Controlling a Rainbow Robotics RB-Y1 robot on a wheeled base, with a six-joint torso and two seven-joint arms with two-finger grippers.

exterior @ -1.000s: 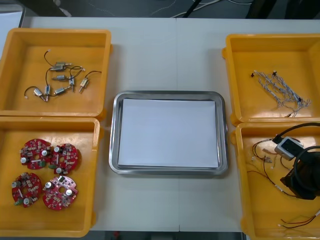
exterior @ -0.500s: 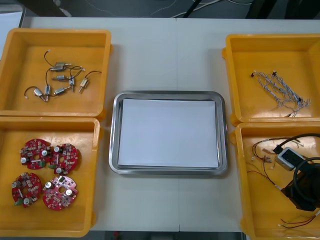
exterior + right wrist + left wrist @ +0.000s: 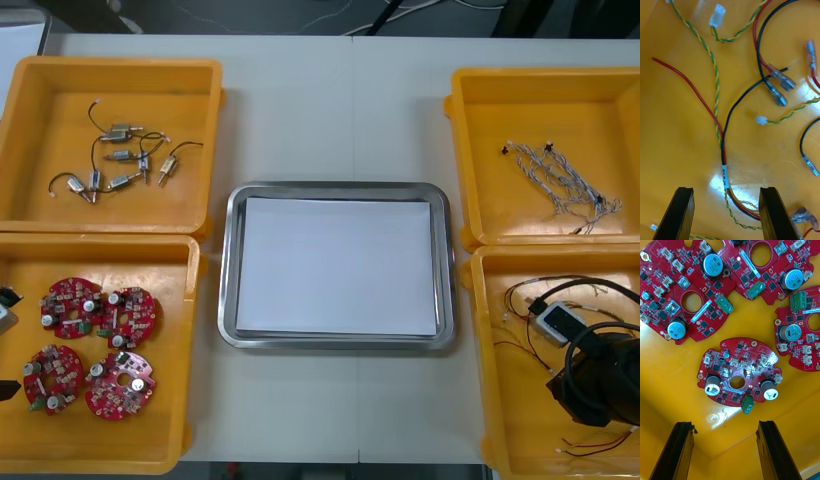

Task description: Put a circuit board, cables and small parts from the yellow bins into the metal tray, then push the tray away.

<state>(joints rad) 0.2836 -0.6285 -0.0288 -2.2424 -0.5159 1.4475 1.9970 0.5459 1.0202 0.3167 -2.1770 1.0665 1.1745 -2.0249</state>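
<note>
Cables point(image 3: 723, 150) now lie beneath the right claw point(image 3: 726, 191), drawn nearer.

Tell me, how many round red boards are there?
4, all in the near yellow bin on the left: a far-left board, a far-right board, a near-left board and a near-right board. None seems hidden. The left gripper hovers near them.

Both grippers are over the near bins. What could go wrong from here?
1. The right gripper is open astride tangled cables. Red, black and twisted strands run together between its fingers, so closing may lift several at once.
2. The left gripper is open, short of a board lying flat in its bin. The gripper may slip off the board's thin edge.
</note>
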